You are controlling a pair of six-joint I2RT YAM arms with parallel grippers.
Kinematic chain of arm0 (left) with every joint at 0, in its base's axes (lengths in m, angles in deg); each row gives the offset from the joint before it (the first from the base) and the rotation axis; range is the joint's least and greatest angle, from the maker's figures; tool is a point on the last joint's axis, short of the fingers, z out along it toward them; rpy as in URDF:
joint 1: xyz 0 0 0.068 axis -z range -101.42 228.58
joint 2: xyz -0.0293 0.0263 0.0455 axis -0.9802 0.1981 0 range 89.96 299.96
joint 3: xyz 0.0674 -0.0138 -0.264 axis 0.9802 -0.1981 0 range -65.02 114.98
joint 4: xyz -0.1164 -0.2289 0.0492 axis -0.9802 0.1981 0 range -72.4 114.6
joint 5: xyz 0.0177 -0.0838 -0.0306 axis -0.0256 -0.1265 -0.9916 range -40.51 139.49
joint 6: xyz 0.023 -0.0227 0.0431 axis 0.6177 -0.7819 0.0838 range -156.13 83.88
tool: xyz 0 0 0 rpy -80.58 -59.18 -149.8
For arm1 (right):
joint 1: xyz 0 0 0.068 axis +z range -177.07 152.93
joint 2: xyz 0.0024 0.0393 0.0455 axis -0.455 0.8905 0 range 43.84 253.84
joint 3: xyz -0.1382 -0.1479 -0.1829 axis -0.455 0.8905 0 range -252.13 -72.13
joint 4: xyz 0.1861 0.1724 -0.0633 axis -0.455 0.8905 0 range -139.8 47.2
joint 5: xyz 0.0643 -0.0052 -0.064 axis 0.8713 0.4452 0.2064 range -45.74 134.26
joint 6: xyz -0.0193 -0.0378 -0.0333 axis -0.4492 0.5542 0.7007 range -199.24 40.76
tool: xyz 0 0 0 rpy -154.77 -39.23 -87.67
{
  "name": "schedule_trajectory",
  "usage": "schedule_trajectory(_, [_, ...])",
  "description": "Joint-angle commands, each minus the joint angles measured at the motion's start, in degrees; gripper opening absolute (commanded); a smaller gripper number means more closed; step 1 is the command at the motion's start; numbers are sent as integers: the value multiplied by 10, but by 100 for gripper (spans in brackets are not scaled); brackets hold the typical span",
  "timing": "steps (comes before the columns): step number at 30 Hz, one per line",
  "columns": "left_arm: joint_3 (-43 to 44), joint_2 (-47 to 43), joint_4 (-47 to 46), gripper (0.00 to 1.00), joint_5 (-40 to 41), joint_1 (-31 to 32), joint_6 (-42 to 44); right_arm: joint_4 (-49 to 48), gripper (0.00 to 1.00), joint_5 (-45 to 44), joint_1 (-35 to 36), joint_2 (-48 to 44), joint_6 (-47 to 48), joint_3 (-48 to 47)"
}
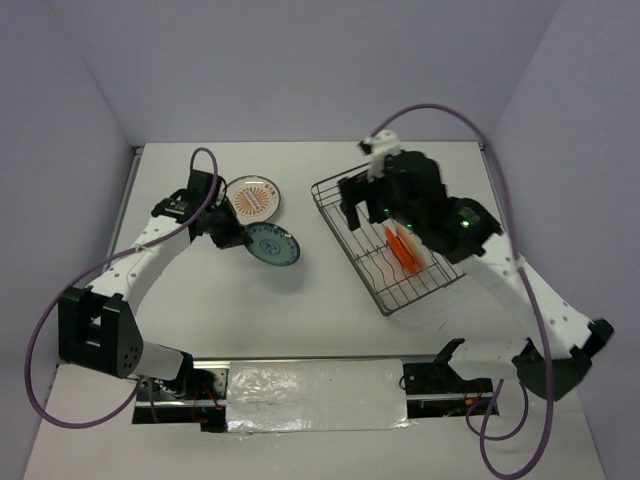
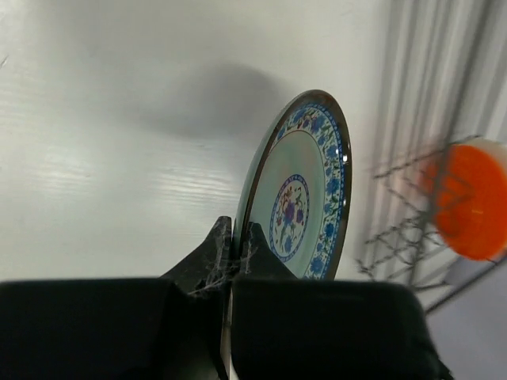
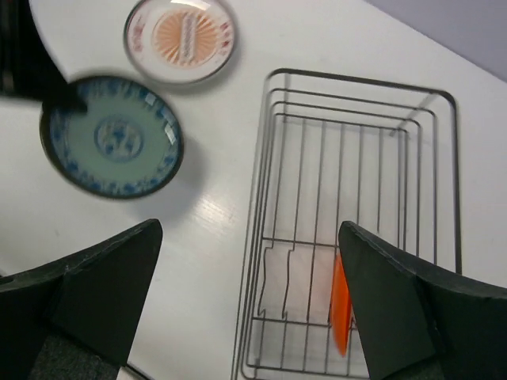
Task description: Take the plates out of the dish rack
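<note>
**While the teal plate hangs by its rim, an orange one waits in the rack**

Because the left gripper point(image 2: 234, 237) has its fingers clamped on only the near edge of the teal-patterned plate point(image 2: 305, 198), the hold is thin; the plate juts out past the fingertips, and its shadow on the table point(image 1: 250, 300) lies apart from it, so I judge it is held clear of the surface. It hangs just beside the orange sunburst plate point(image 1: 253, 199), which lies flat and face up, well apart from the dish rack point(image 3: 356, 79).

Risks from here, as I judge them: a glazed rim could pivot or slip between the pads if the wrist swings quickly; letting go too high would drop the plate; setting it down too near the sunburst plate could land rim on rim.

The right gripper point(image 3: 247, 237) hovers over the rack with its fingers wide apart and holding nothing; an orange plate point(image 3: 341, 313) stands on edge in the wavy dividers. Coming down off-centre could catch a wire or knock that plate flat.
</note>
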Motion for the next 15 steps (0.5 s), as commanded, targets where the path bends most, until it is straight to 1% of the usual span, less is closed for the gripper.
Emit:
schedule_trajectory(1, [-77, 8, -106, 0, 18, -1, 40, 33, 100, 9, -69, -69, -173, 7])
schedule_trajectory(3, [-103, 15, -131, 0, 10, -1, 40, 102, 100, 8, -93, -72, -176, -3])
schedule_trajectory(4, [-112, 19, -139, 0, 8, -1, 40, 120, 100, 8, -100, -73, -168, -3])
schedule_trajectory(5, [-126, 23, -152, 1, 11, -1, 41, 133, 100, 9, -106, -76, -158, 0])
schedule_trajectory(6, [-133, 26, -154, 4, 16, -1, 40, 161, 99, 11, -109, -77, -143, 1])
schedule_trajectory(7, [-135, 27, -154, 16, 21, -1, 39, 174, 98, 15, -112, -77, -137, 6])
schedule_trajectory(8, [-141, 34, -145, 23, 29, -1, 39, 194, 96, 19, -119, -73, -131, 15])
schedule_trajectory(9, [-142, 37, -137, 31, 35, -1, 38, 202, 89, 21, -122, -72, -121, 19])
schedule_trajectory(10, [-142, 41, -129, 51, 40, -1, 35, 206, 85, 21, -122, -71, -118, 25])
schedule_trajectory(11, [-148, 44, -121, 63, 40, -1, 31, 207, 82, 23, -125, -71, -113, 42])
schedule_trajectory(12, [-150, 44, -101, 72, 45, -1, 29, 206, 74, 27, -127, -71, -107, 48])
schedule_trajectory(13, [-155, 44, -92, 86, 46, -1, 28, 207, 70, 37, -129, -69, -104, 54])
schedule_trajectory(14, [-156, 43, -84, 94, 47, 1, 32, 203, 67, 39, -131, -68, -100, 69])
schedule_trajectory(15, [-156, 41, -60, 98, 58, 6, 38, 201, 60, 38, -134, -63, -97, 77])
